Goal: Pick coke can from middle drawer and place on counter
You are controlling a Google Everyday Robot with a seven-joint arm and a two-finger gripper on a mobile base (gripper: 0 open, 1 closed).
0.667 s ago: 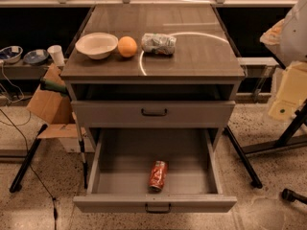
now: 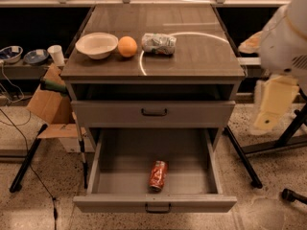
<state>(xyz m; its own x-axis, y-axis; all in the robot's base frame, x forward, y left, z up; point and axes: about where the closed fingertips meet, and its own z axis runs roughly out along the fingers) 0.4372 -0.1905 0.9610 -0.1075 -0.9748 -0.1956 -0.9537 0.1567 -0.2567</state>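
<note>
Claw (image 2: pixel 271 103) (apparently pointing down) hangs beside counter (image 2: pixel 201 61).

This looks like a robotics lab or test bay, not a home. A lone grey drawer cabinet (image 2: pixel 110 113) with a wood-grain tabletop (image 2: pixel 192 56) stands on a speckled terrazzo floor (image 2: pixel 29 210). Black stand legs (image 2: pixel 26 163) splay at 8 and 4 o'clock, a loose cable (image 2: pixel 54 214) trails at 7 o'clock, and an opened cardboard box (image 2: pixel 48 104) sits at 9 o'clock. The robot's pale end effector (image 2: pixel 271 107) hangs at 3 o'clock, right of the cabinet.
</note>
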